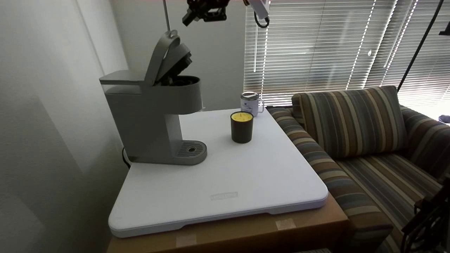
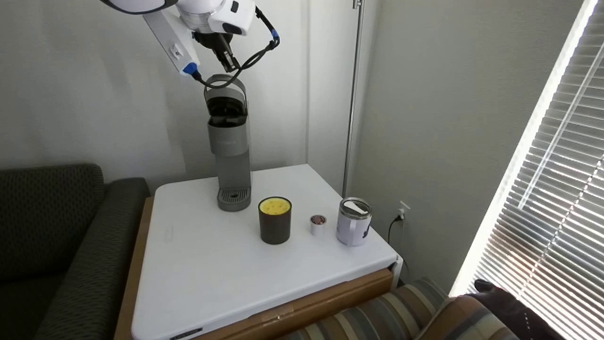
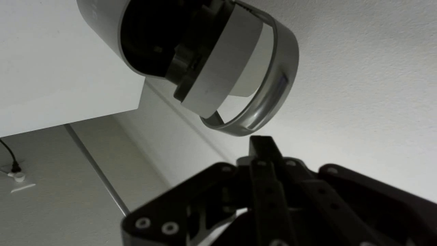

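Your gripper (image 3: 262,144) angles down near the raised lid (image 3: 227,65) of the gray coffee maker (image 1: 149,130), jaws clenched together, though the exact gap to the lid is hard to judge. The coffee maker stands on a white tabletop (image 1: 263,172) close to the wall (image 1: 45,105), apart from the candle (image 2: 275,230), pod (image 2: 318,229) and mug (image 2: 350,231). A striped armchair (image 1: 318,165) borders one edge, and you have room between candle and drip tray (image 1: 197,146)

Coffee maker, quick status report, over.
Hand shut, empty, apart from raised lid. Coffee maker open on white tabletop. Nothing seen between hand and lid in wrist view.
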`<action>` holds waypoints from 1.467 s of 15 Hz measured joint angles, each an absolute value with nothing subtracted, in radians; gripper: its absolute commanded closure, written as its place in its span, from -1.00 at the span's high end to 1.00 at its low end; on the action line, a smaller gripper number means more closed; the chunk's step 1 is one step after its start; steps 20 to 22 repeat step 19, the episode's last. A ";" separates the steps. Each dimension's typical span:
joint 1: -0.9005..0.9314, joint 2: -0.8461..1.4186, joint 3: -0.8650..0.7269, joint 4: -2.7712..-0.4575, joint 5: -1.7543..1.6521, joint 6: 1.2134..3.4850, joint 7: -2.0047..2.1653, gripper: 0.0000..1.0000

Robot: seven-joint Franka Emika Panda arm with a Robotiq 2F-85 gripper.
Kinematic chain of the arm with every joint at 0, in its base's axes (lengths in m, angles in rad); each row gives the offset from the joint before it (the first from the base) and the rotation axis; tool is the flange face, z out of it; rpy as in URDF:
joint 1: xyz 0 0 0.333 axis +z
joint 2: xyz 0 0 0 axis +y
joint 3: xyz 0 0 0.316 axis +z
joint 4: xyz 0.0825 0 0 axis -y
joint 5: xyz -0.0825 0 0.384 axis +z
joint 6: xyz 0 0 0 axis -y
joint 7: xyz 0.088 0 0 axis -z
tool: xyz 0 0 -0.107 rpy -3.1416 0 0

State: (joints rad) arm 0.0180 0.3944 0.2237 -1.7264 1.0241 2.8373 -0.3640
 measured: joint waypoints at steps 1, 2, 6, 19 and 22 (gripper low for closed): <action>0.018 0.392 0.223 -1.729 1.023 2.837 -0.364 -0.23; 0.018 0.389 0.221 -1.733 1.021 2.837 -0.364 -0.09; 0.018 0.368 0.207 -1.759 1.006 2.837 -0.359 0.52; 0.019 0.344 0.187 -1.803 0.988 2.834 -0.318 1.00; 0.019 0.344 0.187 -1.803 0.988 2.834 -0.318 1.00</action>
